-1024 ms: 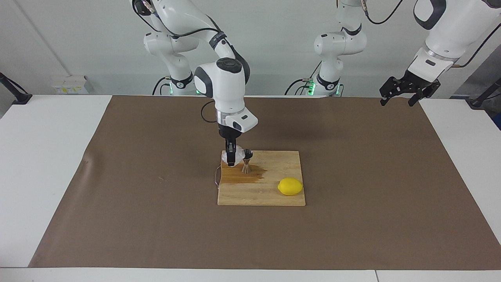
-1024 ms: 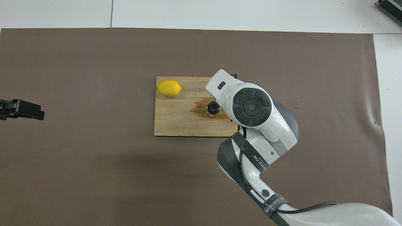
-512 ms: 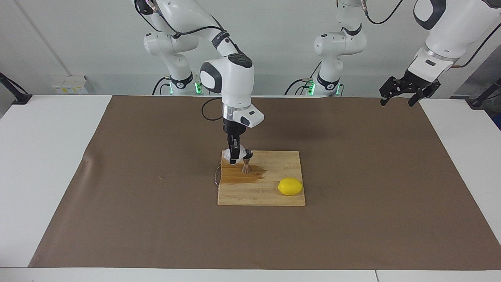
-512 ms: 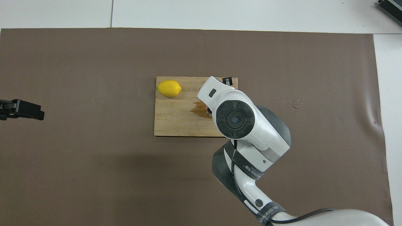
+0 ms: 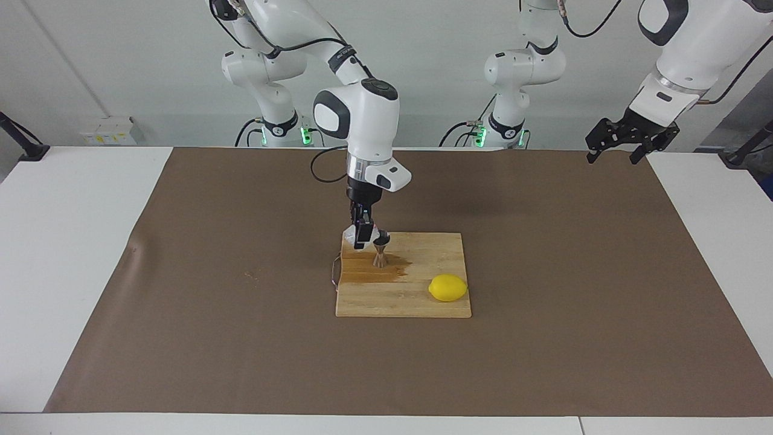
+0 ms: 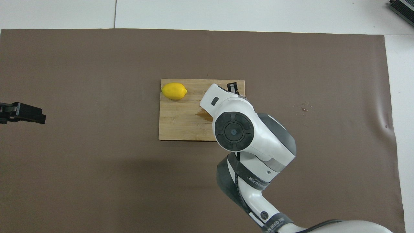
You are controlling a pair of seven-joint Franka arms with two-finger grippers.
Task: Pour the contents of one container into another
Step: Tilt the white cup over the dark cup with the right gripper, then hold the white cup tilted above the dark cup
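My right gripper (image 5: 361,239) is shut on the small whitish bumpy cup (image 5: 348,234) and holds it well above the side of the wooden cutting board (image 5: 423,305) toward the right arm's end. The steel hourglass jigger (image 5: 380,251) stands upright on the board right beside the cup, its mouth well below the cup. In the overhead view my right wrist covers both the cup and the jigger; only a black fingertip (image 6: 232,87) shows. My left gripper (image 5: 622,148) hangs open and waiting over the middle of the mat's side at the left arm's end.
A yellow lemon (image 5: 448,287) lies on the board's corner farthest from the robots. A dark wet stain (image 5: 377,275) spreads on the board around the jigger. A thin loop of cord (image 5: 334,273) hangs off the board's edge. Brown mat (image 5: 181,302) covers the table.
My right gripper has risen a little with the cup and shifted toward the jigger; its wrist now covers the jigger from above. The left arm has not moved.
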